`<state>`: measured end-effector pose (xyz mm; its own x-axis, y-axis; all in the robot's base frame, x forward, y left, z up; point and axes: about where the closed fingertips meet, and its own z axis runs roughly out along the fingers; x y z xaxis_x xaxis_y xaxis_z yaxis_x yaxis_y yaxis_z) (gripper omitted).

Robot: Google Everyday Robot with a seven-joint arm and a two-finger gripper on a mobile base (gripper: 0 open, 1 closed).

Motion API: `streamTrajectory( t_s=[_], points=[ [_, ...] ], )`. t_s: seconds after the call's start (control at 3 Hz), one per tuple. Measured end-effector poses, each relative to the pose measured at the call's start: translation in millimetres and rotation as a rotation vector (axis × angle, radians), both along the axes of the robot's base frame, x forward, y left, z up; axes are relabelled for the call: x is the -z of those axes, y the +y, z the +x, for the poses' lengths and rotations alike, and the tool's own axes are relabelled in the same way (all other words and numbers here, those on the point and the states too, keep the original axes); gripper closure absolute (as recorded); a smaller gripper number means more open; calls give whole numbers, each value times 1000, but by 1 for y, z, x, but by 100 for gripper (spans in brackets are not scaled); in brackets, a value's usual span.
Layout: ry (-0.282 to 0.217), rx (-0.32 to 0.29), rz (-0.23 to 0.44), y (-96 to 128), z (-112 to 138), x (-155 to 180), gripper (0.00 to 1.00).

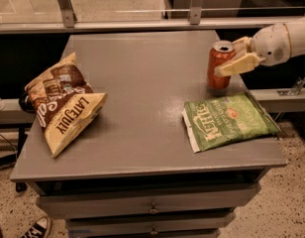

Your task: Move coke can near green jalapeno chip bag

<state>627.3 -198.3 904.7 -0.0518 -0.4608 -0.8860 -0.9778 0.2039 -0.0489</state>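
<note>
The red coke can (pixel 219 67) stands upright at the right side of the grey table (pixel 142 78), just behind the green jalapeno chip bag (pixel 229 120), which lies flat near the front right corner. My gripper (pixel 231 57) reaches in from the right and its cream fingers (pixel 238 64) are shut around the can's upper part. The can's base is at or just above the tabletop; I cannot tell whether it touches.
A brown-and-cream Late July chip bag (pixel 63 108) lies on the table's left side. A metal rail (pixel 142 24) runs behind the table. Drawers (pixel 152 207) sit below the front edge. A shoe (pixel 36 228) shows on the floor at lower left.
</note>
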Motion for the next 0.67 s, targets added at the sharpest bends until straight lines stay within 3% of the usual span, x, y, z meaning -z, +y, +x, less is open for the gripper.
streamTrajectory(
  t_s=[0.67],
  points=[
    [37,-89,14,8,-17,20,57]
  ],
)
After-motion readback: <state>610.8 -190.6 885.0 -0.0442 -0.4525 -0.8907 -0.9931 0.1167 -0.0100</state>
